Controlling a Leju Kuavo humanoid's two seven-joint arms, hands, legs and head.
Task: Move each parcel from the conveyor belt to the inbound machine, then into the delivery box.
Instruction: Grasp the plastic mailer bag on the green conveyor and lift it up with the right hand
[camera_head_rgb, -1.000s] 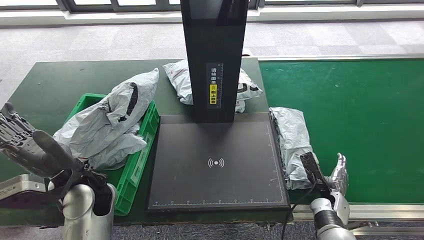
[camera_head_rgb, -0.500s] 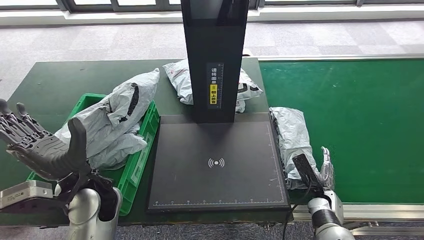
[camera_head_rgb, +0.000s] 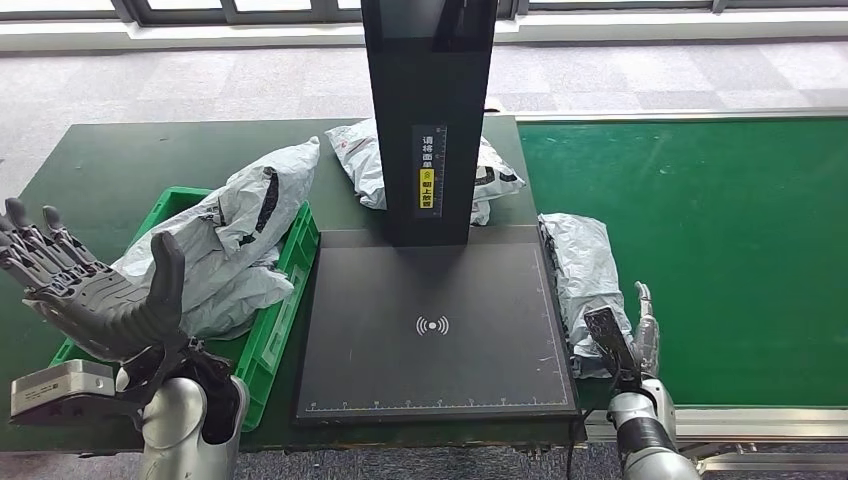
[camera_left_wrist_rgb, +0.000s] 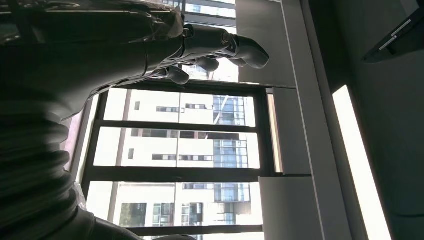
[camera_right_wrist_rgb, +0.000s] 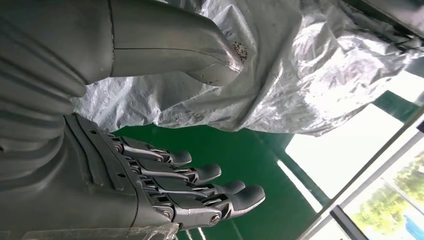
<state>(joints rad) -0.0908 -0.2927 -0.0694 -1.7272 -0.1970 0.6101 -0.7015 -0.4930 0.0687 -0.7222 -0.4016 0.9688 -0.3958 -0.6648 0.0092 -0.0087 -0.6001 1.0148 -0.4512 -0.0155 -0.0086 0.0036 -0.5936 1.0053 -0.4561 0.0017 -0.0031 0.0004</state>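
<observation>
You've got the inbound machine's scan plate (camera_head_rgb: 435, 325) dead centre, its column (camera_head_rgb: 430, 120) rising at the far edge. Left of the plate sits the delivery box (camera_head_rgb: 285, 300) with a parcel pile (camera_head_rgb: 215, 250) in it. Behind the column lies another parcel (camera_head_rgb: 362, 160). Right of the plate, a parcel (camera_head_rgb: 585, 275) rests on the conveyor belt (camera_head_rgb: 720, 250), touching the plate's edge.
</observation>
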